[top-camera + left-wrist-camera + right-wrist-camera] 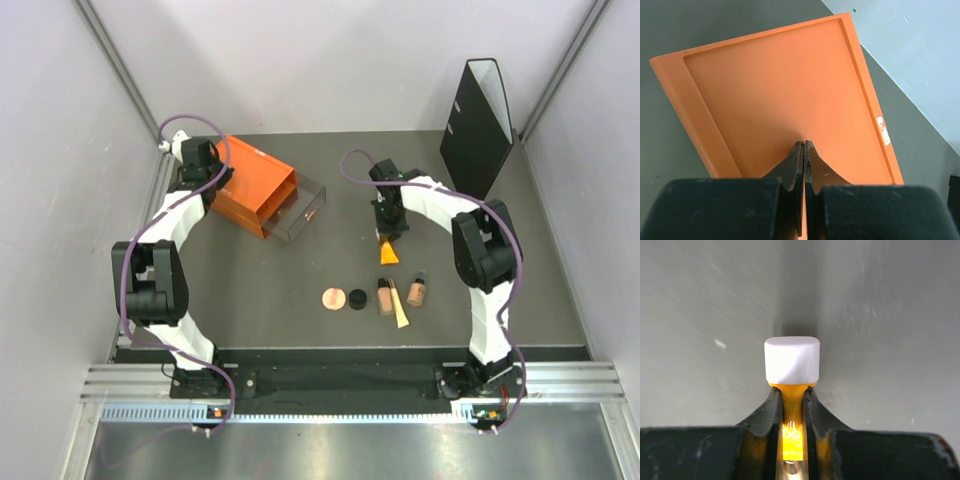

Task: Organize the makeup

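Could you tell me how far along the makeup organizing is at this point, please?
Done: the clear drawer of the orange box is pulled out, with no makeup visible inside. In hand: the right gripper is shut on the orange tube. Left: the pink disc, black disc, beige bottle, second beige bottle and beige stick lie on the table.
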### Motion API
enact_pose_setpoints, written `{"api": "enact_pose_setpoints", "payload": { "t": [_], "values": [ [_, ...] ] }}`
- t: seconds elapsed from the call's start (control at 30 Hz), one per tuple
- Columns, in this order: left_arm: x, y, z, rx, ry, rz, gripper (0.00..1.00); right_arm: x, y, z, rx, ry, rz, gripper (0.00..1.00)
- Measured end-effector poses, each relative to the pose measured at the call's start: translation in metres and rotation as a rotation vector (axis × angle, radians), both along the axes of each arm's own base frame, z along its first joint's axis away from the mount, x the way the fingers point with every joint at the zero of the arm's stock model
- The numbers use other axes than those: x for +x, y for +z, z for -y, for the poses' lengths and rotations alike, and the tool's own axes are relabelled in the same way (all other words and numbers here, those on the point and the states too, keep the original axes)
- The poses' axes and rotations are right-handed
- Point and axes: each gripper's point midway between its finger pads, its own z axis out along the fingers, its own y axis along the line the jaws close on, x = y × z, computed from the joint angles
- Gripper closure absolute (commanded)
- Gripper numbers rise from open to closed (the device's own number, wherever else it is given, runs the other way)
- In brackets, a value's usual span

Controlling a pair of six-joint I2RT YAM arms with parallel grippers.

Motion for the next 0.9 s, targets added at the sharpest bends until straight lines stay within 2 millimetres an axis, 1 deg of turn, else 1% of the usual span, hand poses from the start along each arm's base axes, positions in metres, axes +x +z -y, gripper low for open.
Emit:
{"api": "enact_pose_setpoints", "payload": {
  "t": [0.07,0.13,0.2,0.23,0.33,0.4,0.47,0.57,0.73,0.9],
  "values": [
    [0.000,0.000,0.000,0.000,0.000,0.000,1.00,0.013,0.009,-0.010,0.030,0.004,0.027,0.99],
    [0.000,0.000,0.000,0.000,0.000,0.000,1.00,0.029,0.027,-0.022,0.073,0.010,0.067,0.99],
    [0.000,0.000,0.000,0.000,0.000,0.000,1.00,0.046,0.053,-0.034,0.125,0.018,0.127,0.99],
    [0.000,0.000,0.000,0.000,0.000,0.000,1.00,0.057,0.072,-0.042,0.158,0.022,0.172,0.99],
    [0.001,0.000,0.000,-0.001,-0.001,0.000,1.00,0.080,0.116,-0.060,0.240,0.030,0.271,0.99],
    [0.002,0.000,0.001,-0.002,-0.003,0.000,1.00,0.089,0.142,-0.070,0.297,0.032,0.323,0.99],
    [0.002,0.000,0.001,-0.002,-0.003,0.000,1.00,0.095,0.163,-0.080,0.358,0.028,0.354,0.99],
    [0.002,0.000,0.001,-0.003,-0.004,0.002,1.00,0.097,0.177,-0.095,0.449,0.015,0.361,1.00],
    [0.003,0.000,0.001,-0.003,-0.004,0.002,1.00,0.090,0.189,-0.121,0.584,-0.003,0.320,1.00],
    [0.004,0.000,0.001,-0.004,-0.006,0.002,1.00,0.086,0.205,-0.158,0.727,0.005,0.309,1.00]
  ]
}}
